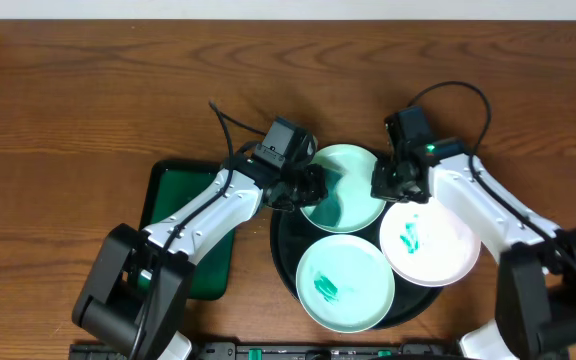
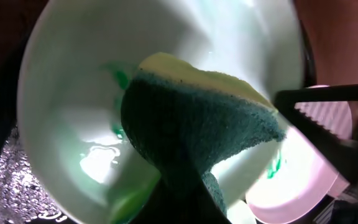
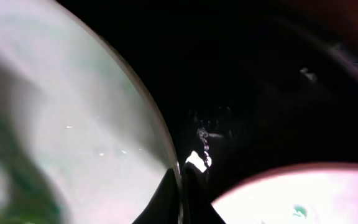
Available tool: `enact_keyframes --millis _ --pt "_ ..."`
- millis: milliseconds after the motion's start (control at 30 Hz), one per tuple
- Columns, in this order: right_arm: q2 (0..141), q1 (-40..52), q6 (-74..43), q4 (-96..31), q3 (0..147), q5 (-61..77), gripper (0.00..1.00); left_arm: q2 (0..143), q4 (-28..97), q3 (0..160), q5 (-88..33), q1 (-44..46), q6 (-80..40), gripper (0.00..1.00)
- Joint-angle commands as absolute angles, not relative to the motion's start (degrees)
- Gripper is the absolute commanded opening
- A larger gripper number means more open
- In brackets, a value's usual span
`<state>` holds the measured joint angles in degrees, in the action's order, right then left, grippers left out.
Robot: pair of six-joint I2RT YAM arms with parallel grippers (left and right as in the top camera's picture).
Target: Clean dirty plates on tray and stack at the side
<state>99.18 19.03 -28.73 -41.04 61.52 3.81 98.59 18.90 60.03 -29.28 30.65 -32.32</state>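
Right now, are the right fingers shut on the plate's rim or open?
Shut: the wrist view shows both right fingers pinching the mint plate at its rim.

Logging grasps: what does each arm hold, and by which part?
Left gripper holds the sponge by its near end; right gripper pinches the top green plate at its rim.

No word, label, brand name or number can be read in any of the three views. The only marks are shapeless green smears (image 1: 326, 287) on all three plates, and they form no legible sign.
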Motion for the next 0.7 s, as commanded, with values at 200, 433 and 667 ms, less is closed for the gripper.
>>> enact_keyframes --millis 200,433,667 --pt "103.0 21.1 -28.1 -39.0 60.3 6.1 0.01 102.7 17.4 62.3 -21.8 30.8 -27.2 0.07" --pt "103.0 21.9 -27.1 -39.2 60.3 6.9 0.01 109.9 13.8 62.4 -27.1 32.0 -29.4 0.08" --pt "103.0 22.2 -26.9 -39.1 60.3 7.1 0.01 110.4 5.8 62.7 -35.7 34.4 -35.4 0.07"
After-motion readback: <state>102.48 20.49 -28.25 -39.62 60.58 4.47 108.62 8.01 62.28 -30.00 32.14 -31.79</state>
